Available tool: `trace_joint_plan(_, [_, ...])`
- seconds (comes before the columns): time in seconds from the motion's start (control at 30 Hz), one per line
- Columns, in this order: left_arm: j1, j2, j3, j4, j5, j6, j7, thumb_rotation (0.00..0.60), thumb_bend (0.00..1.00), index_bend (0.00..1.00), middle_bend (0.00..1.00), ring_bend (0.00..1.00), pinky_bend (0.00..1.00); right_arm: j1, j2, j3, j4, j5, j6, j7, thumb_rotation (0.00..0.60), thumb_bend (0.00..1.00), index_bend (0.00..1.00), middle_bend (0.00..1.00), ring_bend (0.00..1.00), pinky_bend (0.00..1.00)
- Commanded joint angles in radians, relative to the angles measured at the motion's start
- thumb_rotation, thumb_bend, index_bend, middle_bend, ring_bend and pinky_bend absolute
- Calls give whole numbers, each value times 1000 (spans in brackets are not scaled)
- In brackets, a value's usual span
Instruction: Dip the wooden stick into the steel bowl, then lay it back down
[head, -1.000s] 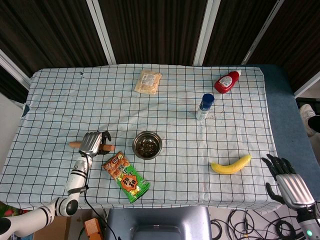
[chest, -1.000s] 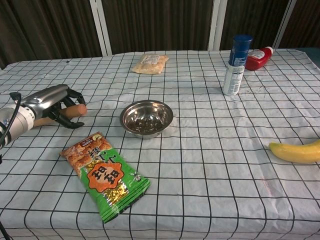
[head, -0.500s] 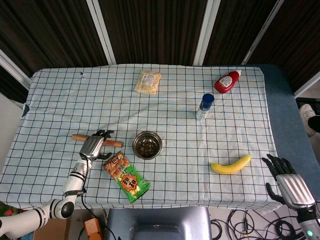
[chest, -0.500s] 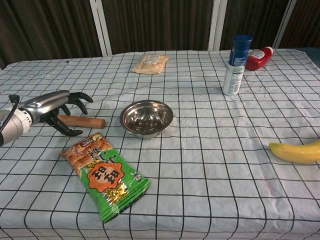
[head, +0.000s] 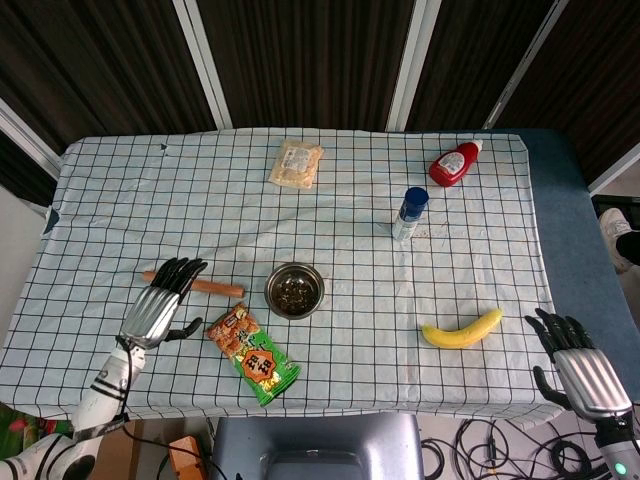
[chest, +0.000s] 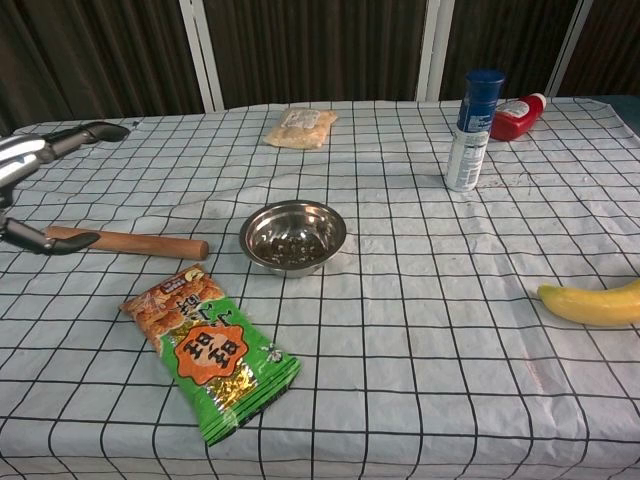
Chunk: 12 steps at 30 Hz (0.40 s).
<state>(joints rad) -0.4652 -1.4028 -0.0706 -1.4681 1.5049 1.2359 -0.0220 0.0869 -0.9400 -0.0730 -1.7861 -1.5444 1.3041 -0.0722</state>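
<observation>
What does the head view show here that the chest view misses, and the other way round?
Only the head view shows the right hand, open beside the table's edge, and the whole of the left hand, fingers spread, over one end of the brown wooden stick.

Both views show the stick lying flat on the cloth, the chest view from nearer table level.

Both share the round steel bowl, green-and-orange snack packet, yellow banana, blue-capped white bottle, red ketchup bottle and pale food bag.
</observation>
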Motion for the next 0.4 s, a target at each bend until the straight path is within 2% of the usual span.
trace_joint_plan(0.03, [228, 98, 198, 10, 247, 331, -68, 600, 298, 0, 0, 0, 0, -3, -19, -1, -2, 1, 2, -38, 600, 484, 0, 0, 0, 0])
trace_joint_plan(0.13, [299, 76, 228, 73, 260, 402, -59, 600, 303, 0, 0, 0, 0, -2, -34, -1, -7, 4, -2, -71, 600, 483, 0, 0, 0, 0])
trace_joint_plan(0.2, [305, 100, 246, 67, 245, 360, -19, 600, 316, 0, 0, 0, 0, -1, -41, -3, -9, -2, -4, -85, 600, 483, 0, 0, 0, 0])
trace_joint_plan(0.4, [303, 131, 225, 16, 200, 314, -11, 600, 329, 0, 0, 0, 0, -4, -50, -5, -10, 4, -2, -106, 600, 483, 0, 0, 0, 0])
